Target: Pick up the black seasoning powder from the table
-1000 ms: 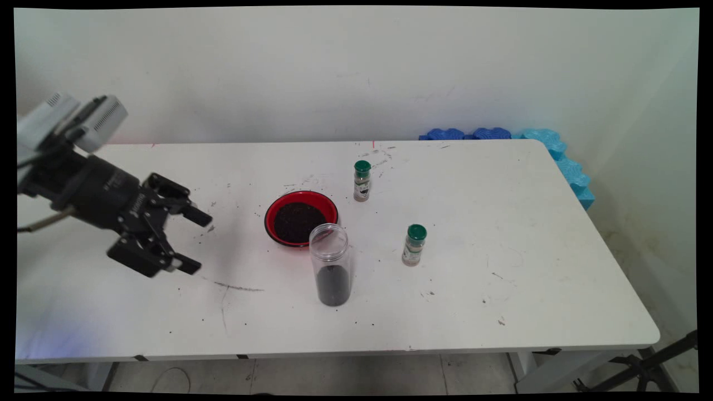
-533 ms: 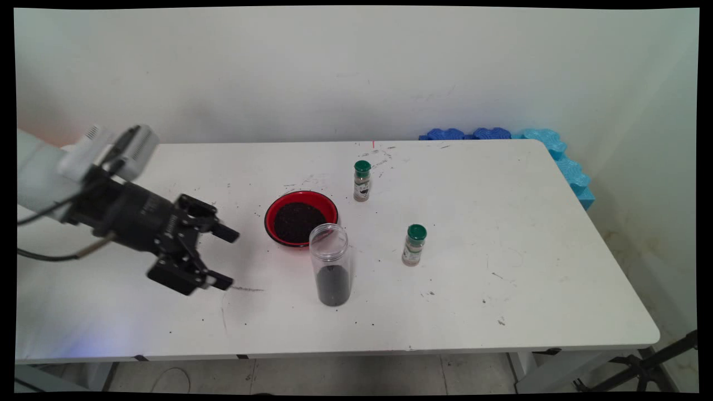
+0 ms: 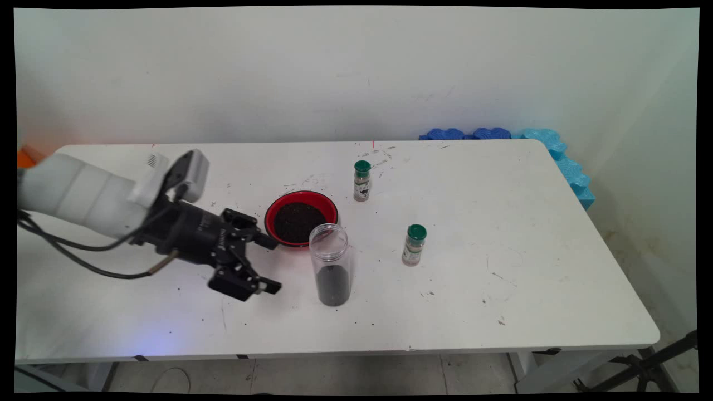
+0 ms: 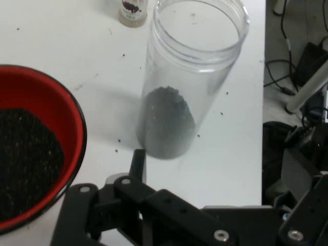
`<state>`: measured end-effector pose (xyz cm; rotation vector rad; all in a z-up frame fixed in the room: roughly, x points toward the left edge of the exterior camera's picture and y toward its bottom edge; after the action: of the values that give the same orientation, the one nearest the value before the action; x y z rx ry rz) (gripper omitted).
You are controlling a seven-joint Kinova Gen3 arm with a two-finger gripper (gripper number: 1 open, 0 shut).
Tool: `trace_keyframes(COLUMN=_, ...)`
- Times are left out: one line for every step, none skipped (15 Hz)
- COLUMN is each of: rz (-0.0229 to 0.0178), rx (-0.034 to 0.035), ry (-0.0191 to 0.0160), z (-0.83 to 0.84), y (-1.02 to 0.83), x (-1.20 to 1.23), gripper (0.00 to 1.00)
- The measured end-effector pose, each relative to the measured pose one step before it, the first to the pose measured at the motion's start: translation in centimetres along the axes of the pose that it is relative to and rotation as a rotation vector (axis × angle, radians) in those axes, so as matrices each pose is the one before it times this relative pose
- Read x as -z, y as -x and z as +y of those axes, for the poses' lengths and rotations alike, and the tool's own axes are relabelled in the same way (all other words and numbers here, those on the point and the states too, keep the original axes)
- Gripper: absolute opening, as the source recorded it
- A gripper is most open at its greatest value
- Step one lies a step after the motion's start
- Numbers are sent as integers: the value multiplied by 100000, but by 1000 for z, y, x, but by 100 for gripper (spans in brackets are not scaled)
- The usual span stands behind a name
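1. Vs 1 s ago: the gripper has moved right across the table, from the far left to just left of the clear jar. It also sits lower now, still well above the table top. Nothing else has moved.
2. Gripper: the two black fingers are wide apart. One tip is by the near-left rim of the red bowl; the other tip is nearer the front edge, well above the table, a bit left of the jar's bottom.
3. It holds nothing. In main view the tips don't touch the jar; can't tell if the upper tip touches the bowl rim.
4. Clear jar: stands up, no lid, dark grains in the bottom part. It is just in front of the red bowl. In hand view the jar is right ahead of the gripper, w/ the bowl to its left.
5. Red bowl: full of dark grains, mid table.
6. Two small shaker bottles w/ green caps: one behind & right of the bowl, one right of the jar. Both stand up, well apart from the gripper.
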<state>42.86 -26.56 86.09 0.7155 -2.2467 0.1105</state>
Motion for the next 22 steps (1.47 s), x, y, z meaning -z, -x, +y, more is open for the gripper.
trace_keyframes(rz=579, rx=89, ry=-280, z=-46, y=-8, x=-649, gripper=100)
trace_keyframes(rz=347, rx=36, ry=-180, z=-34, y=-8, x=-429, gripper=100)
trace_keyframes(rz=487, rx=30, ry=-265, z=-53, y=-14, x=-617, gripper=100)
trace_keyframes(rz=324, rx=-3, ry=-128, z=-33, y=-15, x=-402, gripper=100)
trace_keyframes(rz=445, rx=-11, ry=-213, z=-57, y=-22, x=-579, gripper=100)
trace_keyframes(rz=287, rx=-32, ry=-108, z=-39, y=-18, x=-370, gripper=100)
trace_keyframes(rz=387, rx=-33, ry=-144, z=-66, y=-23, x=-535, gripper=100)
trace_keyframes(rz=443, rx=-52, ry=-170, z=-82, y=-25, x=-589, gripper=100)
trace_keyframes(rz=340, rx=-3, ry=-85, z=-74, y=-16, x=-558, gripper=100)
trace_keyframes(rz=264, rx=-82, ry=-12, z=-55, y=-14, x=-451, gripper=100)
trace_keyframes(rz=156, rx=-95, ry=98, z=-24, y=-11, x=-291, gripper=100)
trace_keyframes(rz=223, rx=-193, ry=157, z=-26, y=-23, x=-410, gripper=100)
trace_keyframes(rz=227, rx=-228, ry=212, z=-27, y=-26, x=-451, gripper=100)
trace_keyframes(rz=193, rx=-263, ry=120, z=-33, y=-25, x=-418, gripper=100)
trace_keyframes(rz=131, rx=-212, ry=69, z=-31, y=-20, x=-341, gripper=100)
trace_keyframes(rz=164, rx=-172, ry=-6, z=-57, y=-41, x=-375, gripper=100)
trace_keyframes(rz=177, rx=-192, ry=8, z=-57, y=-64, x=-376, gripper=100)
trace_keyframes(rz=155, rx=-168, ry=-16, z=-52, y=-60, x=-299, gripper=100)
trace_keyframes(rz=165, rx=-162, ry=-40, z=-76, y=-78, x=-331, gripper=100)
trace_keyframes(rz=149, rx=-149, ry=-53, z=-54, y=-65, x=-289, gripper=100)
trace_keyframes(rz=117, rx=-120, ry=-10, z=-39, y=-56, x=-233, gripper=100)
trace_keyframes(rz=123, rx=-98, ry=-23, z=-39, y=-63, x=-243, gripper=100)
